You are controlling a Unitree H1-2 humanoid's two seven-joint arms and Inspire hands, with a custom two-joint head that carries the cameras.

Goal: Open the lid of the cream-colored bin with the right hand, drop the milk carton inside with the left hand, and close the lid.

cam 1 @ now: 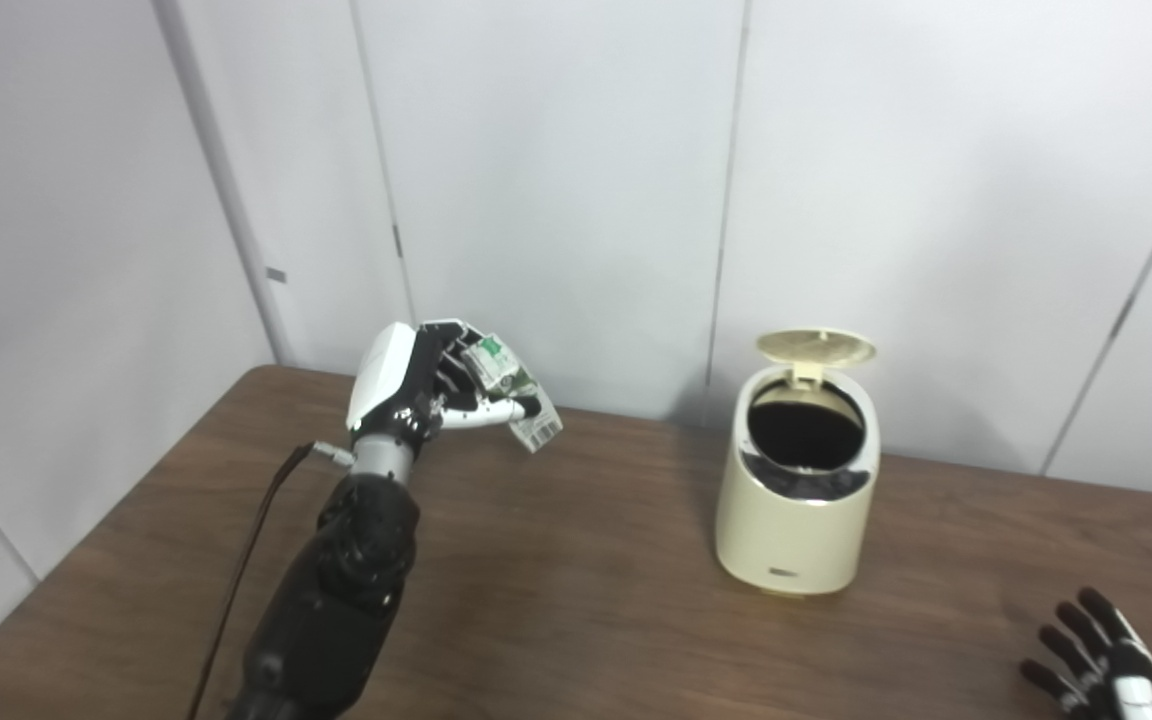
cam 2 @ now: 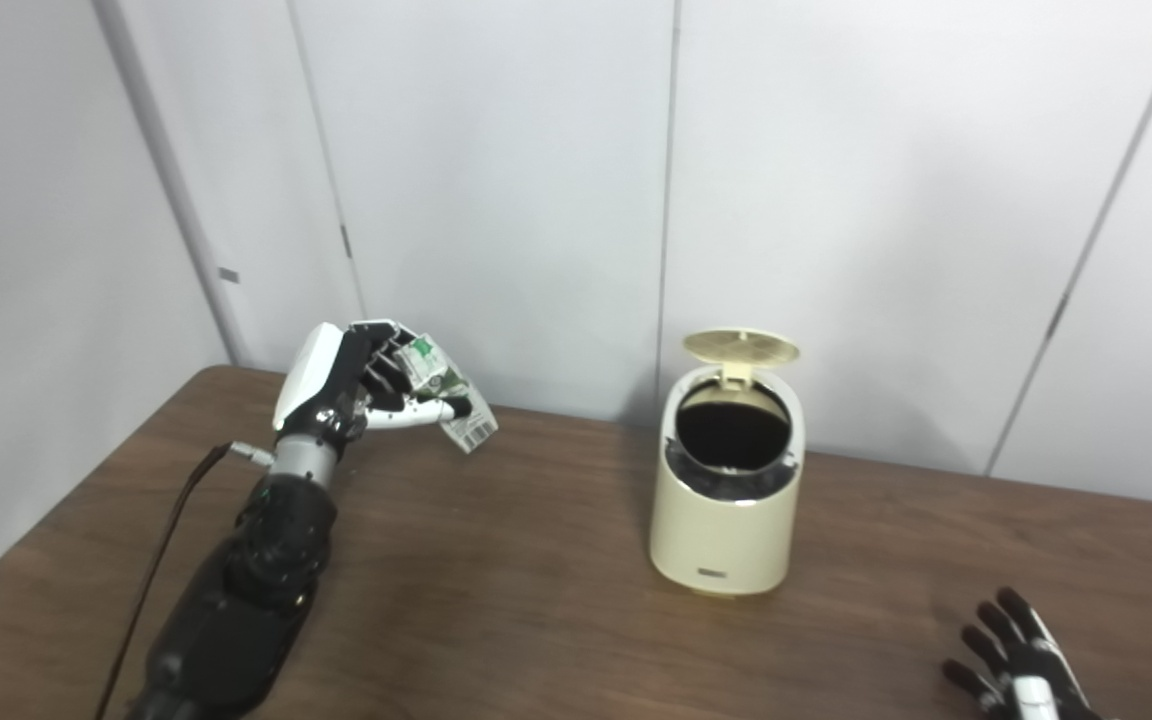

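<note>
While the cream-colored bin point(cam 1: 796, 500) stands with its lid point(cam 1: 816, 347) up, the left robot hand point(cam 1: 426, 385) grips the milk carton point(cam 1: 516, 395) above the worktop point(cam 1: 576, 600) at the bin's nine o'clock, needing carriage over the opening, and the right robot hand point(cam 1: 1101, 665) hovers spread, empty, at four o'clock.

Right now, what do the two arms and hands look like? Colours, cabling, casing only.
Left hand: white shell on the back, black palm and fingers, one white digit, metallic silver wrist collar. Its forearm is glossy black and bulbous, with a dark cable running along its left side to the wrist. Right hand: black fingers, a white patch on the back; its arm is out of frame.
</note>
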